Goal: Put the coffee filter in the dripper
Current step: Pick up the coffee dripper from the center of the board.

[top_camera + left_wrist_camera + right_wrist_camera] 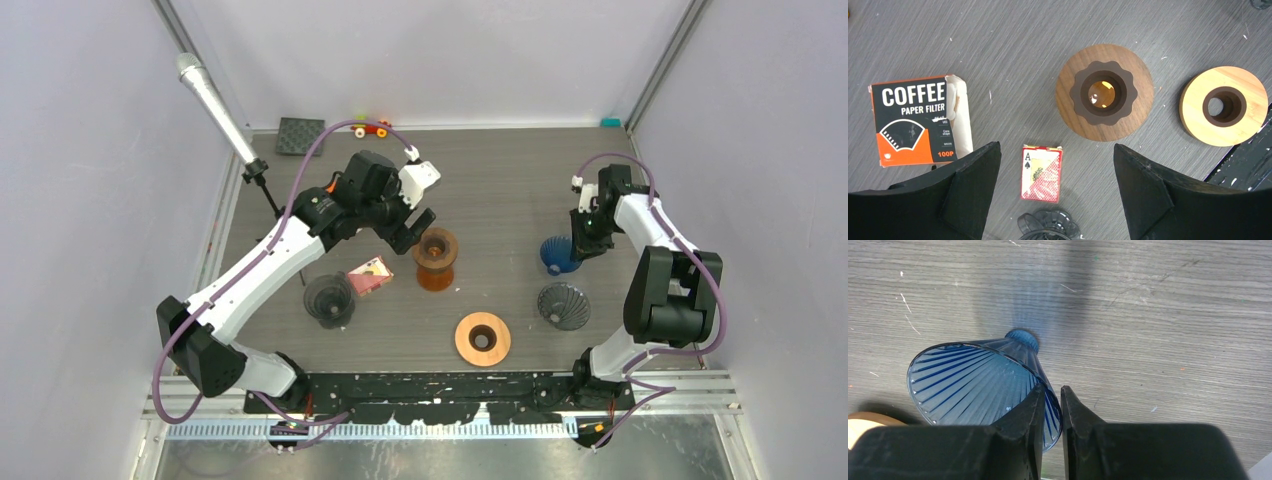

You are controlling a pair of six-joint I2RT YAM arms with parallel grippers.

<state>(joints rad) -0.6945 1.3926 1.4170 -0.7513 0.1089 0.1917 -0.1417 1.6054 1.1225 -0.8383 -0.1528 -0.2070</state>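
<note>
Top view: the right gripper (582, 240) sits at the blue ribbed glass dripper (558, 256). Left wrist: the left gripper (1055, 150) gapes wide; the orange-and-black coffee filter box (910, 122) lies left of a round walnut stand (1070, 112). Right wrist: its jaws pinch the dripper's rim.

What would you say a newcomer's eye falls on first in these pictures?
Probably the blue dripper, tilted at the right of the table with the right gripper pinching its rim. Next, the orange-and-black coffee filter box, left of the walnut dripper stand in the left wrist view, with the left gripper open above.
</note>
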